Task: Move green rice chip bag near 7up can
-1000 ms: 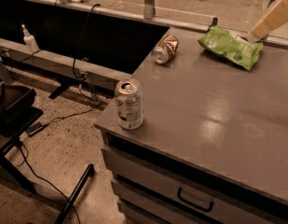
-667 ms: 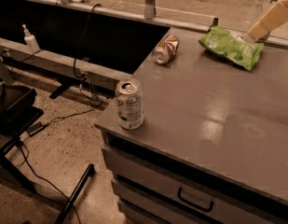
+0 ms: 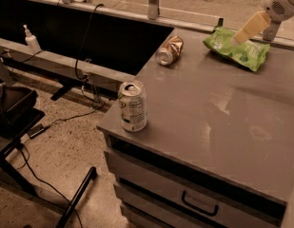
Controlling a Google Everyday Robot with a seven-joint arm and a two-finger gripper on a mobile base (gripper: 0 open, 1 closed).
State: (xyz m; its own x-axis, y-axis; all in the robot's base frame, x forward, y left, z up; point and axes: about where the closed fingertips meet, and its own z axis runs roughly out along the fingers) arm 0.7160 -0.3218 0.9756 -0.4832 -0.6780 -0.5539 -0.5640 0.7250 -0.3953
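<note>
Green rice chip bag [image 3: 238, 51] flat at the far edge of the worktop [image 3: 208, 113], near the right corner. Gripper [image 3: 252, 38] just above it, fingers [image 3: 249, 27] apart, holding nothing. 7up can [image 3: 132, 106] upright at the near left corner. Likely the reaching step; next, go down, pinch, carry over.

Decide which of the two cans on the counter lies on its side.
The copper-gold can, near the back edge; the 7up can stands upright at the front corner. The gripper hangs above the green rice chip bag.
</note>
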